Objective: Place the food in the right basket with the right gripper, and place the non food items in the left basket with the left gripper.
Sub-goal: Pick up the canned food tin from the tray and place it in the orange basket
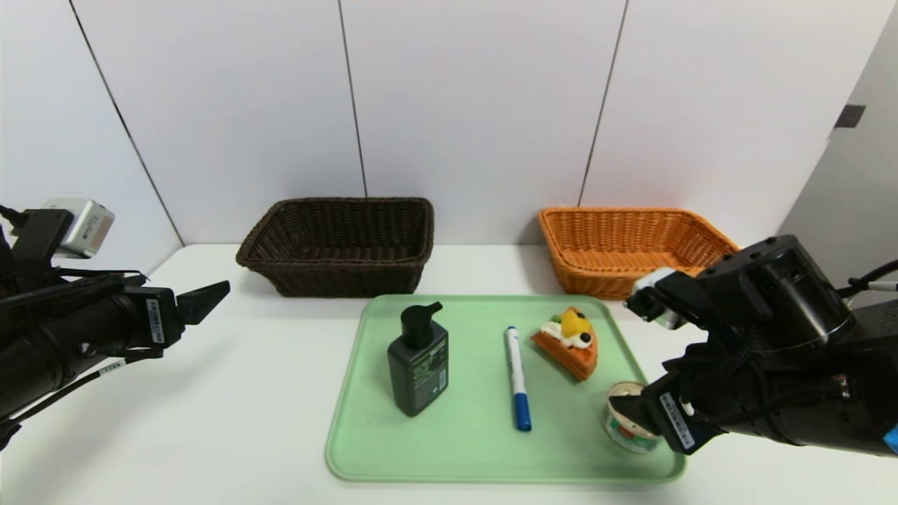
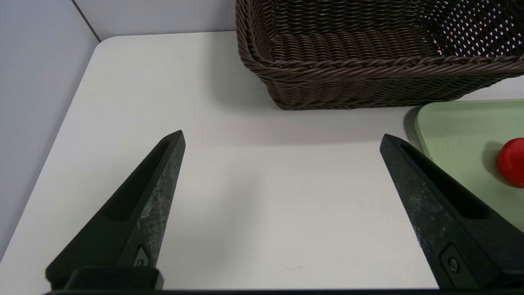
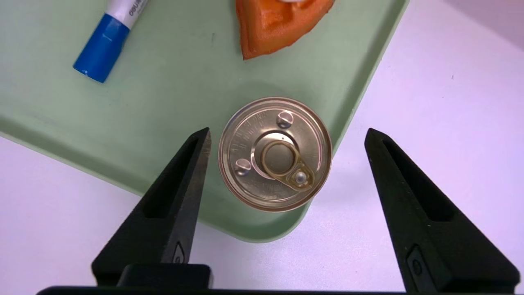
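tray: bottle left | pen middle | cake, can right

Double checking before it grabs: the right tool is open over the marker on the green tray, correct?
Not quite. The right tool is open, but it is over the tin can at the corner of the green tray, not the marker, which lies farther off. The right wrist view shows this.

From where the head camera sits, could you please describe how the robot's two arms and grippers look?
Both arms are black with white barcode labels and thin cables. The left gripper and right gripper have black, tapered, pointed fingers with recessed slots. Each wrist carries a silver camera.
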Controlling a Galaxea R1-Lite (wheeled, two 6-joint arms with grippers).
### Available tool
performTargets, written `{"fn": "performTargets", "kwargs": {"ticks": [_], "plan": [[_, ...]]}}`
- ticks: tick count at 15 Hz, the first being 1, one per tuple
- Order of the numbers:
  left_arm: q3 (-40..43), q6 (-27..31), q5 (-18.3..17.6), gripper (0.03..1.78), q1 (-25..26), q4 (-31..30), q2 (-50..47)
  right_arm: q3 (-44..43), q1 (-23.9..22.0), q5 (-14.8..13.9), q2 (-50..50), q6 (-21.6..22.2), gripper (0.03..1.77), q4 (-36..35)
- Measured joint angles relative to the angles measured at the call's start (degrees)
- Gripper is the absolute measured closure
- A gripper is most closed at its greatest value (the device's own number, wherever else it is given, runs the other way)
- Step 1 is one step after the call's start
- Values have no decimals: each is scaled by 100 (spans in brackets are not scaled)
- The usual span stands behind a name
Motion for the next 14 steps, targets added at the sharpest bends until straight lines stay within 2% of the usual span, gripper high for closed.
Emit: {"fn": "performTargets", "kwargs": {"ticks": [5, 7, 12, 14], "plan": [[32, -11, 0, 12, 0, 2, -26, -39, -46, -2, 207, 13, 28, 176], [48, -6, 0, 12, 0, 0, -34, -78, -85, -118, 367, -20, 24, 339], [94, 10, -15, 12, 2, 9, -67, -844, -104, -256, 857, -22, 17, 1251], [98, 7, -24, 12, 0, 6, -67, -1051, -104, -273, 1064, -26, 15, 1369]]}}
